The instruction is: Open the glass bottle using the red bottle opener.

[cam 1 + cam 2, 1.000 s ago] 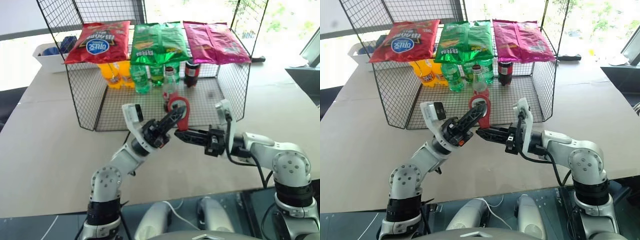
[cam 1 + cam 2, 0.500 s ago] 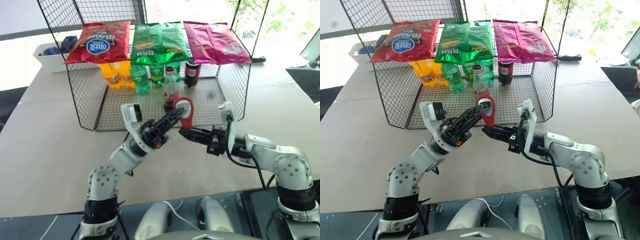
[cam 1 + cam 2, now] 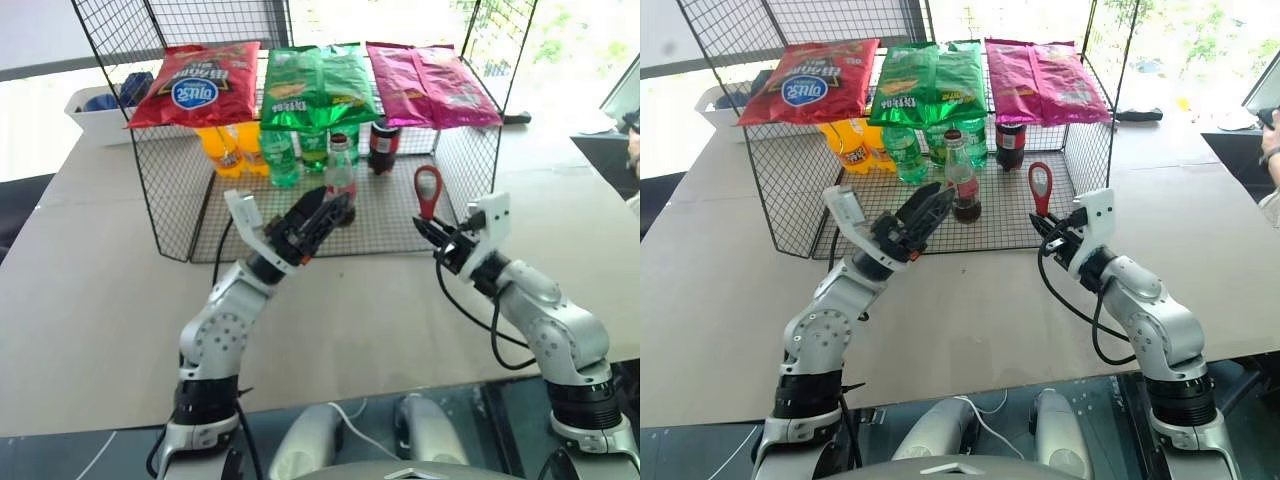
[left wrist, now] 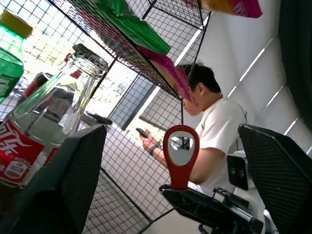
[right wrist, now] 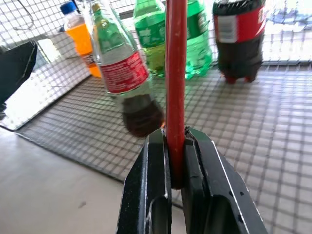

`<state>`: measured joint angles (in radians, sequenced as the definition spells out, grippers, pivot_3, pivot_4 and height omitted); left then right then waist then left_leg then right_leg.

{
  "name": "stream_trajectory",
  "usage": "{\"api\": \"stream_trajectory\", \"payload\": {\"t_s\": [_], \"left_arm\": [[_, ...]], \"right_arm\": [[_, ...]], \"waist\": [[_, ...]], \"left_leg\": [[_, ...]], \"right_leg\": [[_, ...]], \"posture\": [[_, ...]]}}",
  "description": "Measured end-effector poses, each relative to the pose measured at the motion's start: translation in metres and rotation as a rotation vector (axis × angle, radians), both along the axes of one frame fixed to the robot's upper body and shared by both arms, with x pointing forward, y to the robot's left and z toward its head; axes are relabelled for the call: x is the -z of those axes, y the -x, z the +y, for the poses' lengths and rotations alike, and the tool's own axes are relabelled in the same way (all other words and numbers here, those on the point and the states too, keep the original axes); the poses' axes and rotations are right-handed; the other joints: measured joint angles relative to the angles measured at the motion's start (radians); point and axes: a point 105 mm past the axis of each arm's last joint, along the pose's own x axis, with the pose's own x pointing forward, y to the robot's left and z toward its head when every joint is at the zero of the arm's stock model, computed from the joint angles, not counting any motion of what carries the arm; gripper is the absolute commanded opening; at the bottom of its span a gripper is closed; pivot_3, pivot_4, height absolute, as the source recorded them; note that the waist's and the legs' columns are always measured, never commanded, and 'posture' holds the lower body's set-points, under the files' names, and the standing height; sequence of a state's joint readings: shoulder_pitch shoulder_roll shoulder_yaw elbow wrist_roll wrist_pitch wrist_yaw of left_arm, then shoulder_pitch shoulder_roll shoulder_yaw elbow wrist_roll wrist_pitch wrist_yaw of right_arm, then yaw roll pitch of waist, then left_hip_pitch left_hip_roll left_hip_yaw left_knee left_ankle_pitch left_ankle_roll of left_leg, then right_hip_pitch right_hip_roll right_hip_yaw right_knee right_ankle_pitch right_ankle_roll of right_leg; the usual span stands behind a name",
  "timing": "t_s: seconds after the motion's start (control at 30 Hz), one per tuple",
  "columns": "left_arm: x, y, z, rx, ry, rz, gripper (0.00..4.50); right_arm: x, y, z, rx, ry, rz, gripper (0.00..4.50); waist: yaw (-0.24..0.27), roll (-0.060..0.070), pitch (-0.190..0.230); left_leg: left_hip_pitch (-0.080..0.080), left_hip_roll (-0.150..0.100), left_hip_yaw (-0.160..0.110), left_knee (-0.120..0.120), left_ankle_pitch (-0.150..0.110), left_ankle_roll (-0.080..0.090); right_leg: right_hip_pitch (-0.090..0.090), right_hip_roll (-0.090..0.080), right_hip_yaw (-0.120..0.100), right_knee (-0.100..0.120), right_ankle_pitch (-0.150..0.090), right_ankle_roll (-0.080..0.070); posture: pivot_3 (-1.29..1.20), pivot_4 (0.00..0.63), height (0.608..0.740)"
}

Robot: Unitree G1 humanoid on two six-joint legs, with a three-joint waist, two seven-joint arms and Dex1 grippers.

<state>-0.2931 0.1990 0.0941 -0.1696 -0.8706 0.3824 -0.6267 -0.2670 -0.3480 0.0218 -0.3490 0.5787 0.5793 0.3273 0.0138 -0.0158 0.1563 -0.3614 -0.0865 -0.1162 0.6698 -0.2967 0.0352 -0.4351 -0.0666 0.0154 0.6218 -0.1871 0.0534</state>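
The glass bottle (image 3: 340, 183) stands upright on the wire rack's floor, capped, with dark cola low down and a red label. My left gripper (image 3: 320, 213) is open just in front and to the left of it; in the left wrist view the bottle (image 4: 44, 122) sits beside one finger (image 4: 73, 180), not between the two. My right gripper (image 3: 437, 229) is shut on the handle of the red bottle opener (image 3: 428, 189), which stands upright, ring on top, to the right of the bottle and apart from it. The right wrist view shows the opener (image 5: 175, 73) edge-on.
The black wire rack (image 3: 170, 200) carries chip bags (image 3: 195, 85) on top. Orange bottles (image 3: 225, 148), green bottles (image 3: 283, 155) and a darker cola bottle (image 3: 383, 145) stand at its back. A white bin (image 3: 95, 112) sits far left. A person (image 4: 214, 126) sits off to the right.
My left gripper let go of the opener, opened and moved forward to the bottle. My right gripper carried the opener off to the right, still upright.
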Motion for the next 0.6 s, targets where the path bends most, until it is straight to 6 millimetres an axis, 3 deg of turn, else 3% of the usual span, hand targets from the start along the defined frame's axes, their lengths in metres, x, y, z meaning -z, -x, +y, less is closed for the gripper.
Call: {"api": "stream_trajectory", "payload": {"t_s": [0.13, 0.47, 0.6], "left_arm": [[0.003, -0.017, -0.002, -0.066, -0.117, -0.09, 4.44], [-0.008, -0.037, 0.002, -0.225, -0.234, -0.263, 4.44], [-0.006, -0.055, 0.007, -0.345, -0.33, -0.308, 4.44]], "right_arm": [[0.002, 0.002, 0.012, -0.029, 0.005, -0.011, 0.0], [0.001, 0.001, 0.012, -0.018, 0.012, -0.021, 0.0], [0.001, 0.001, 0.013, -0.017, 0.007, -0.023, 0.0]], "waist": [[-0.001, 0.0, 0.0], [0.0, 0.0, 0.0], [0.0, 0.0, 0.0]], "left_leg": [[0.0, 0.0, 0.0, 0.0, 0.0, 0.0], [-0.001, 0.0, -0.001, 0.0, 0.0, 0.0], [0.0, 0.0, -0.001, 0.0, 0.0, 0.0]], "right_leg": [[0.0, 0.0, 0.0, 0.0, 0.0, 0.0], [-0.001, 0.0, 0.0, -0.001, 0.0, 0.0], [0.0, 0.0, -0.001, 0.0, 0.0, 0.0]], "posture": [[0.0, 0.15, 0.734], [0.0, 0.15, 0.734], [0.0, 0.15, 0.734]]}}
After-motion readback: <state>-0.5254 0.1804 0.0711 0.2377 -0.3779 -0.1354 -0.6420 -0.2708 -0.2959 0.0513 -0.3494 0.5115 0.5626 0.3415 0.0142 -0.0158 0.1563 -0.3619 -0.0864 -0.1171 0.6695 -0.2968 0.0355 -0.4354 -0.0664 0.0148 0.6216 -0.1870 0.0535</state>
